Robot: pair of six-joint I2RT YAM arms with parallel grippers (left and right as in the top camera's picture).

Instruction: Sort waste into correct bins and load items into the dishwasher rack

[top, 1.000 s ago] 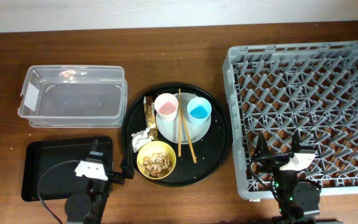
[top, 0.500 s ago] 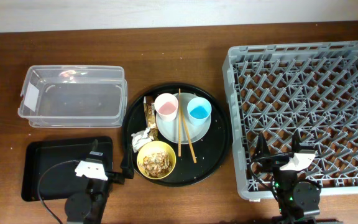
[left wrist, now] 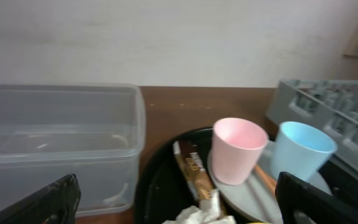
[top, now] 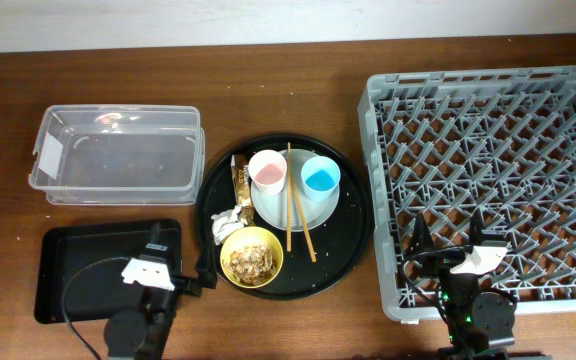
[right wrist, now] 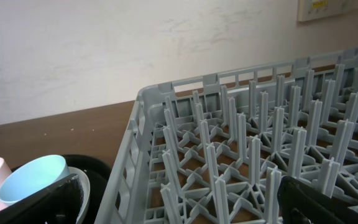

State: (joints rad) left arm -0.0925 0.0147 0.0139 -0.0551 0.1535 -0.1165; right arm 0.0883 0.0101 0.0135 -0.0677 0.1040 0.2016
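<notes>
At worktop centre, on the round black tray (top: 353, 255), pink cup (top: 267, 170), blue cup (top: 320, 177), yellow bowl (top: 279, 262) of crumbly scraps (top: 251, 258), pale round plate (top: 313, 210), wooden chopsticks (top: 289, 215), white tissue (top: 225, 221) and gold wrapper (top: 240, 185) wait unsorted, the grey pegged rack (top: 468, 78) at three o'clock bare, left tool (top: 179, 250) and right tool (top: 448, 232) released.

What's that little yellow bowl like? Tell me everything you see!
The yellow bowl is small, round and looks like plastic. It stands upright at the near edge of the round black tray, just below the plate. Brown crumbly food scraps fill its middle. The crumpled white tissue lies close by its upper-left rim.
</notes>
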